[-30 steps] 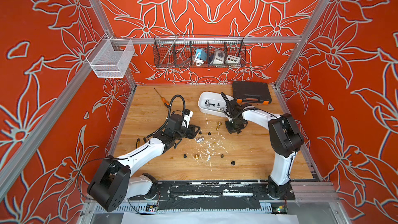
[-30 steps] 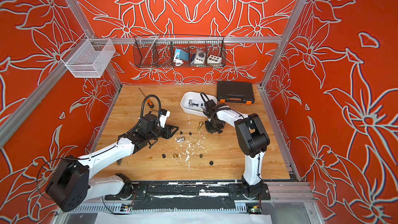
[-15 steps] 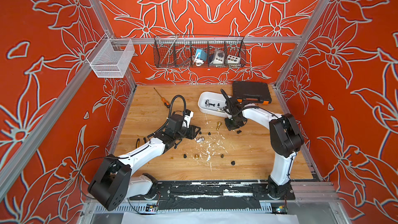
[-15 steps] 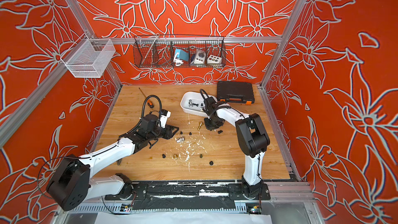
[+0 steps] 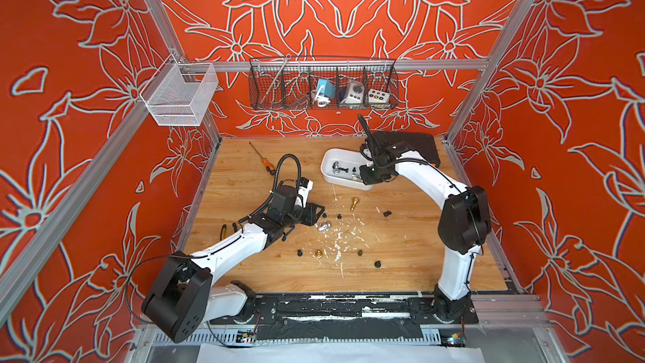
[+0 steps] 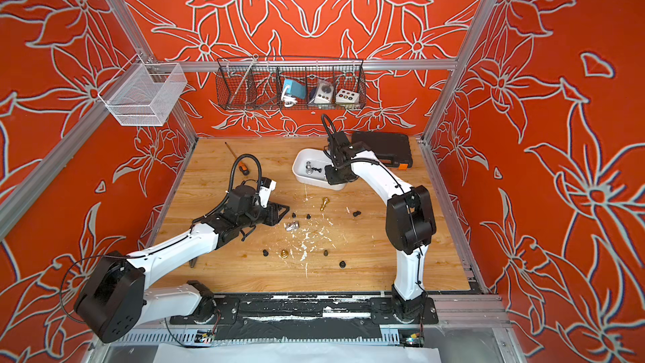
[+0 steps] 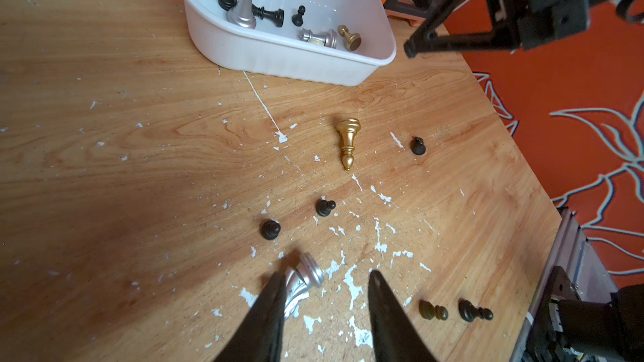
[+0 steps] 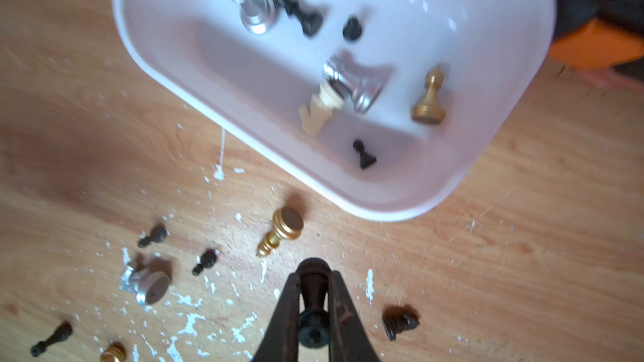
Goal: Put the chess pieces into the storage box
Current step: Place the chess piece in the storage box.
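**Top views:** box [image 5: 340, 183] is upper centre of frame, at the far side of the desk [image 5: 401, 256], with the toolcase [image 5: 419, 146] behind it. Right tool [image 5: 369, 175] hangs at the box's right end, over the rim or just short of it (can't tell from here). Left tool [image 5: 316, 213] is centre-left and low, nose by the silver piece [image 5: 324, 226]. Loose pieces [image 5: 359, 253] are scattered mid-frame. Both top views agree.

**Left wrist:** left tool is part open and clamps nothing. The silver piece lies on its side well below the fingers, touching neither. Centre the piece between the two before closing, since it's round and likely to roll or squirt out.

**Right wrist (blurred):** right tool is narrow, pinching a dark pawn [image 8: 313, 296] across the stem. Here it shows over bare desk, with the box rim close ahead and the gold piece [image 8: 282, 229] between.

**Step in hand, I'd say:** carry and drop.
- Go on past the rim to the bare floor by the lone black pawn already inside.
- Dip below wall height, then open just enough (opening early risks landing it on the rim or desk).
- Lift straight out, clear of the pieces already in the box.
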Available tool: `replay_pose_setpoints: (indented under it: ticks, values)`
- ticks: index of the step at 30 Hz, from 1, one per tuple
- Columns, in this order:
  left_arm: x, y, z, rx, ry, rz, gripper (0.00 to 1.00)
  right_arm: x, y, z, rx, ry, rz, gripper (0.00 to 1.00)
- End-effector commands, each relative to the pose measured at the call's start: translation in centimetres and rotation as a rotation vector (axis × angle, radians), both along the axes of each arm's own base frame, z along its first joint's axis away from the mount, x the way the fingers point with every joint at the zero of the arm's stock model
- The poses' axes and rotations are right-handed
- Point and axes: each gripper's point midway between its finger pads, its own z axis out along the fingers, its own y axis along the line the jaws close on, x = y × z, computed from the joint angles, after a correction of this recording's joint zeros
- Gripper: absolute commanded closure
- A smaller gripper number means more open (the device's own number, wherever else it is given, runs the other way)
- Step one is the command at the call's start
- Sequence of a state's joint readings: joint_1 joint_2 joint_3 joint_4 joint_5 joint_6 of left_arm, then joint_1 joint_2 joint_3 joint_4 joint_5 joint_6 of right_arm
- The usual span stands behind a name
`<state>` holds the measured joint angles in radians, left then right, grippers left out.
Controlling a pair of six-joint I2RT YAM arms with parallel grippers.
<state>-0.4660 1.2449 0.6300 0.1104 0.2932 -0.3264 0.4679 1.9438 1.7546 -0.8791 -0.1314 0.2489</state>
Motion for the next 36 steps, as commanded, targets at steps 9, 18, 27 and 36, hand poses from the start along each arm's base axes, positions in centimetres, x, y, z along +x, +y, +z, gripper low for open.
replay_pose_setpoints:
  ticks: [9, 18, 27, 36]
  values:
    - [-0.4, 0.1, 0.9, 0.002, -0.033, -0.009, 0.60, 6.0, -1.1, -1.5, -0.093, -0.024, -0.065, 0.84]
    - [-0.6, 0.3, 0.9, 0.003, -0.032, -0.007, 0.59, 8.3, -2.8, -4.0, -0.115, -0.008, -0.148, 0.84]
    - [-0.8, 0.3, 0.6, 0.005, -0.026, -0.010, 0.59, 8.4, -3.5, -5.0, -0.111, 0.002, -0.172, 0.83]
    - [-0.8, 0.2, 0.6, 0.003, -0.026, -0.014, 0.59, 8.4, -4.0, -5.2, -0.105, 0.010, -0.179, 0.81]
